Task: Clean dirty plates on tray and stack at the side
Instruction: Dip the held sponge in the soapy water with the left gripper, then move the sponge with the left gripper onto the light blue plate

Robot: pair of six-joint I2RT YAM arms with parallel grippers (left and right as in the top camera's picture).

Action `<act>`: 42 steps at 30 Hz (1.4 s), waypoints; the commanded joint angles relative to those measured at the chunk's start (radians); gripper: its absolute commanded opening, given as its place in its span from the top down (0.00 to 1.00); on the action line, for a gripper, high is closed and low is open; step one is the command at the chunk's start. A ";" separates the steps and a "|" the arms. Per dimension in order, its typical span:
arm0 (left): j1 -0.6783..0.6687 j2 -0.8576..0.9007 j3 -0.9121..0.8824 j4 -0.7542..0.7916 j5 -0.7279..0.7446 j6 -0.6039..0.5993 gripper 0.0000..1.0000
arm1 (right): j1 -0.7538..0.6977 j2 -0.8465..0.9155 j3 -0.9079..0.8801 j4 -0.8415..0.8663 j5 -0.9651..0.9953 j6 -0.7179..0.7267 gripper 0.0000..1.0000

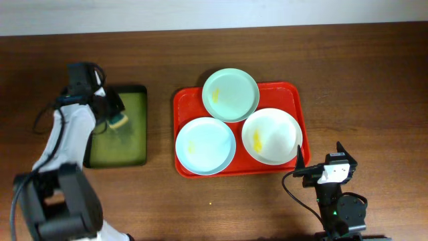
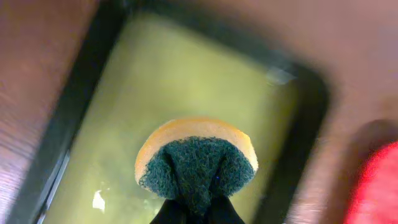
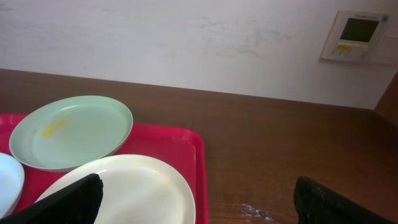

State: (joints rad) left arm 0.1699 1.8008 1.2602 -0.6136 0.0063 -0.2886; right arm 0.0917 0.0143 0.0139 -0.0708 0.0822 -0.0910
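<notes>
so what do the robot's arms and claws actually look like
The left arm has black joints and a white middle section, with a black cable running alongside it. The right arm is mostly black, with a white block near its top and a small green light lower down. The right claw has two black pointed fingers. The left claw is dark too.

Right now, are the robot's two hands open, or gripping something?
Left fingers: closed on the sponge.
Right fingers: open, holding nothing.
</notes>
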 commanded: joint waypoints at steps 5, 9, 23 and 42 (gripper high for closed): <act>0.003 0.035 0.034 -0.086 -0.036 -0.002 1.00 | -0.007 -0.002 -0.008 -0.003 0.008 -0.009 0.01; 0.002 -0.111 0.098 -0.155 -0.036 -0.002 1.00 | -0.007 -0.002 -0.008 -0.003 0.008 -0.009 0.01; 0.003 -0.085 -0.003 -0.146 -0.037 0.051 1.00 | -0.007 -0.002 -0.008 -0.003 0.008 -0.009 0.01; -0.326 -0.218 -0.039 -0.259 0.259 0.089 1.00 | -0.007 -0.002 -0.008 -0.003 0.008 -0.009 0.02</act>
State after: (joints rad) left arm -0.0395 1.5948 1.2209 -0.8845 0.1322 -0.2459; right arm 0.0921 0.0143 0.0139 -0.0708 0.0822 -0.0910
